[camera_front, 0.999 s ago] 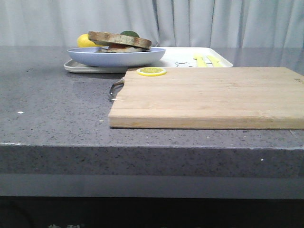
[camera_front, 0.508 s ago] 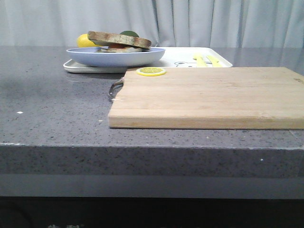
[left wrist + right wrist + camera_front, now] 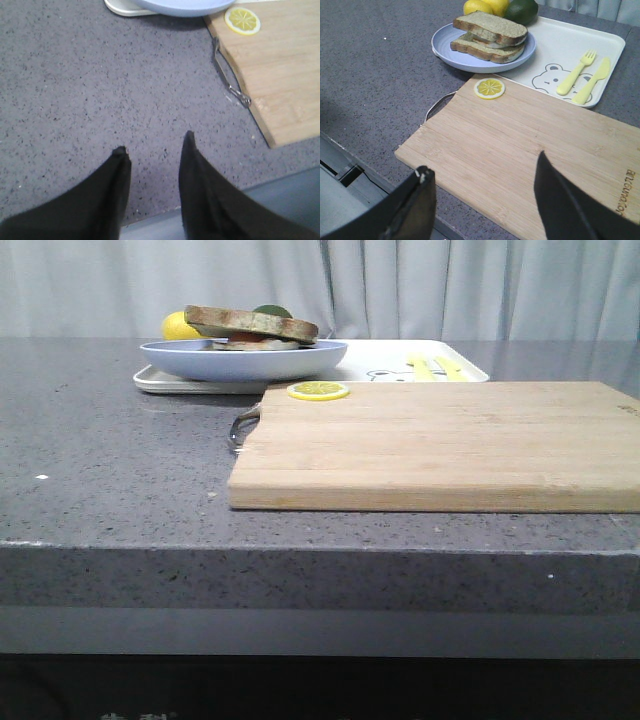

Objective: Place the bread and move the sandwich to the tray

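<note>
The sandwich (image 3: 252, 328) lies in a pale blue plate (image 3: 240, 362) that stands on the left end of the white tray (image 3: 385, 352) at the back. In the right wrist view the bread (image 3: 490, 26) lies as the top slice over a lower slice (image 3: 485, 52), with a little white filling between them. My left gripper (image 3: 155, 142) is open and empty above bare grey countertop near the front edge. My right gripper (image 3: 482, 162) is open and empty above the near part of the wooden cutting board (image 3: 535, 145). Only my left gripper shows in the front view.
A lemon slice (image 3: 318, 390) lies on the board's far left corner, and the board's metal handle (image 3: 230, 75) sticks out to the left. Yellow lemons (image 3: 485, 6) and a green avocado (image 3: 521, 10) sit behind the plate. A yellow fork (image 3: 576, 70) and knife (image 3: 592, 80) lie on the tray's right part.
</note>
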Available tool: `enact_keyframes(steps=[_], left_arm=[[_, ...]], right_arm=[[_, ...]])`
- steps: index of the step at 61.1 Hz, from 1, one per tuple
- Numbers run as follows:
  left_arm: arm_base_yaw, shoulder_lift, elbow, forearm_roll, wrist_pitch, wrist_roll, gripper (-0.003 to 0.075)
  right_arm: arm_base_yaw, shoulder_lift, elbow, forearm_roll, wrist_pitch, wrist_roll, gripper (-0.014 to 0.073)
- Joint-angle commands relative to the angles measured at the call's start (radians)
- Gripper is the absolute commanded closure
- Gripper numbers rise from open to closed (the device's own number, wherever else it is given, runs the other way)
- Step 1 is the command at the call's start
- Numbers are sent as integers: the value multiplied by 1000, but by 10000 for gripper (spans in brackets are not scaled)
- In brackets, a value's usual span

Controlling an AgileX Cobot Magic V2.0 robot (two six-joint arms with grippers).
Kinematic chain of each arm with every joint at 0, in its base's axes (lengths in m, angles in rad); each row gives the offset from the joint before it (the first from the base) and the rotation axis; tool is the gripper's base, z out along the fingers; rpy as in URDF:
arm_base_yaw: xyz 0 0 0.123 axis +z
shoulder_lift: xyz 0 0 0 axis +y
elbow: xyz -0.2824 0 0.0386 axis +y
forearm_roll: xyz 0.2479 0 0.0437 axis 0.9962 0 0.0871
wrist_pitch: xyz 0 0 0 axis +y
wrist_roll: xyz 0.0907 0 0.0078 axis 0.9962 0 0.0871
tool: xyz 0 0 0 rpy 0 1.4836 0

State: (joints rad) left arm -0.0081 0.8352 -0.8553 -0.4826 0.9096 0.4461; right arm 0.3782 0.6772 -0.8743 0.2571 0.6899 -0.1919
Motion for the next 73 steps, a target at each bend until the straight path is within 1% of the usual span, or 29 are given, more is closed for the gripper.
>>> enact_keyframes(steps=[1,5,7,10,12,16,20,33,48,73], left_arm=[[-44,-60,-3,5,-46,8,470],[-99,-86,-2,56,-46,-1,471],[-127,-95,-2,89,-46,-34,471],[-155,-107,-2,158,-49,-99,471],[-176,-113,-2,246,-56,-176,471],[-187,-118,-2,367,-72,-270,471],[-185,-124,-2,432,-96,-346,471],[-185,-124,-2,405,-155,-351,471],[-185,-124,-2,402,-169,-351,471],[-185,-124,-2,402,-239,-351,481]], right_arm=[[-6,0,-25,5,-68,2,138],[-6,0,-25,5,-68,2,138],[-6,0,-25,5,-68,2,138],[-6,0,-25,5,-68,2,138],[-6,0,-25,5,-68,2,138],[-6,0,-25,5,-68,2,138],[-6,0,-25,5,-67,2,138],[-6,0,-25,5,-67,2,138],[-6,0,-25,5,-67,2,138],[-6,0,-25,5,-67,2,138]])
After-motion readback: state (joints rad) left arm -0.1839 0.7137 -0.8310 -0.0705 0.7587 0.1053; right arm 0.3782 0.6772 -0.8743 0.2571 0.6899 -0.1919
